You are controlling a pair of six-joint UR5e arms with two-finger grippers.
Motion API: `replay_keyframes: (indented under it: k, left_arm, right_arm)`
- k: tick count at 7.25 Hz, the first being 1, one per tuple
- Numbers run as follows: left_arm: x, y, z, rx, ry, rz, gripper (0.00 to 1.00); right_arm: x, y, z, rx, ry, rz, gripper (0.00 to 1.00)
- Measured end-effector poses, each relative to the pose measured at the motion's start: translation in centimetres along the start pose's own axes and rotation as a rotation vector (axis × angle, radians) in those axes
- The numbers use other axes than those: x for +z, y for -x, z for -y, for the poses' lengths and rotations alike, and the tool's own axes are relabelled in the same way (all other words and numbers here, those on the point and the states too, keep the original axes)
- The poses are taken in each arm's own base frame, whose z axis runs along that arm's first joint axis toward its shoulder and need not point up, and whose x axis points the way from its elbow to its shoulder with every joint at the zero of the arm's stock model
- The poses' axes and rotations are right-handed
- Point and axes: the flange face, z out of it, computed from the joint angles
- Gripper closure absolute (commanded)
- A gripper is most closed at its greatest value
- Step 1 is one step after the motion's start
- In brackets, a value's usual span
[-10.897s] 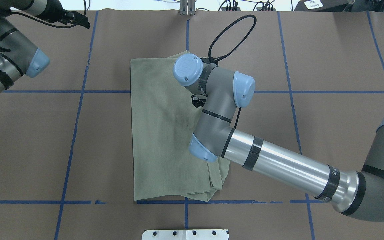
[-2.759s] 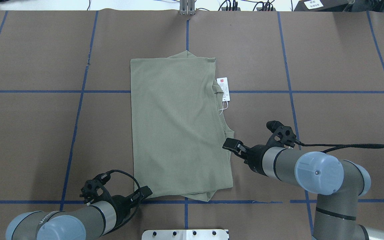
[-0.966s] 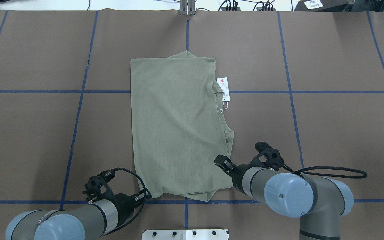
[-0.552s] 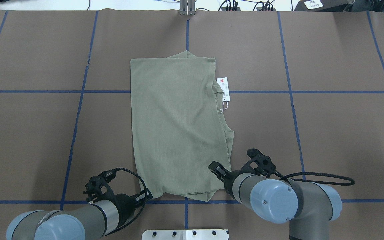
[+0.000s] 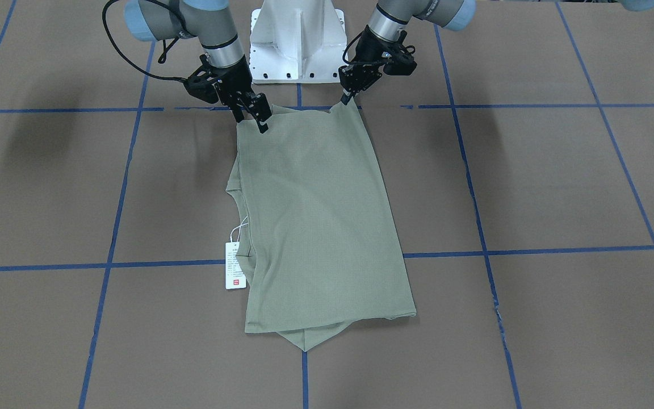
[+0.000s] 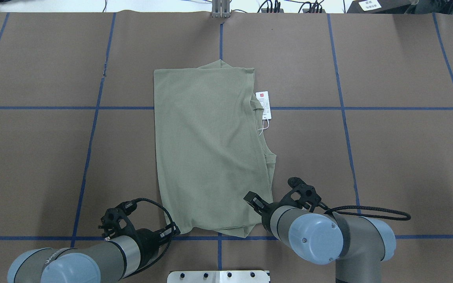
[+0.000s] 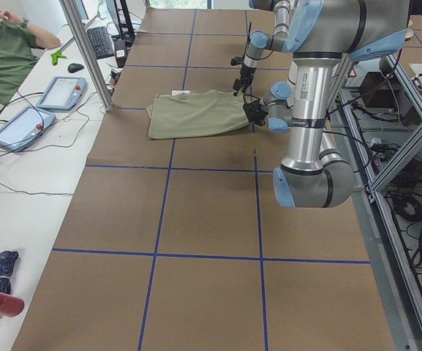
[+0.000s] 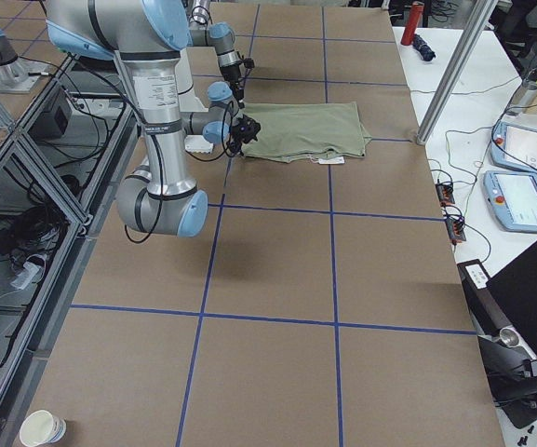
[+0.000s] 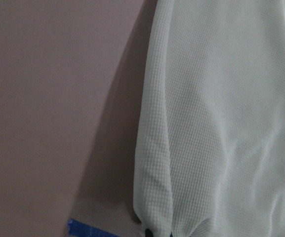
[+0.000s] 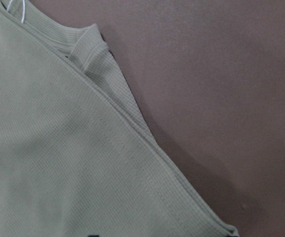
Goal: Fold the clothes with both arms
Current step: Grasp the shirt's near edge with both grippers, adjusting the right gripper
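The sage-green shirt (image 6: pixel 207 149) lies folded into a long rectangle mid-table, its white hang tag (image 6: pixel 264 104) sticking out on its right side. My left gripper (image 6: pixel 171 231) is at the shirt's near left corner and shut on it. In the front view that corner (image 5: pixel 341 106) rises to a small peak at the left gripper (image 5: pixel 345 97). The left wrist view shows the cloth (image 9: pixel 221 123) gathering to a point at the bottom edge. My right gripper (image 6: pixel 252 198) stands open over the near right edge of the shirt (image 10: pixel 48 163), with its fingers low over the fabric.
The white pedestal base (image 5: pixel 296 40) stands just in front of the shirt's near edge. Blue tape lines (image 6: pixel 89 149) cross the brown table cover. A person (image 7: pixel 6 55) sits at a side desk with tablets beyond the far edge. A paper cup (image 8: pixel 43 428) stands on the table cover.
The right gripper has slid nearer along the shirt's right edge, onto the cloth near its corner. The left gripper has moved to the near left corner.
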Motion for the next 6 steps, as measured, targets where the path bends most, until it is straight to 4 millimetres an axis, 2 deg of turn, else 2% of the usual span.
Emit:
replay_keyframes:
  k: [2,4,6]
  left_arm:
    - [0.00,0.00,0.00,0.000,0.000,0.000,1.00]
    - [0.00,0.00,0.00,0.000,0.000,0.000,1.00]
    - [-0.04,-0.03,-0.01,0.000,0.001,-0.001,1.00]
  right_arm:
    - [0.50,-0.10,-0.23,-0.003,-0.004,-0.006,0.12]
    - [0.71,0.29,-0.48,-0.003,-0.009,0.000,0.30]
    - [0.81,0.80,-0.75,-0.002,-0.010,0.006,0.29]
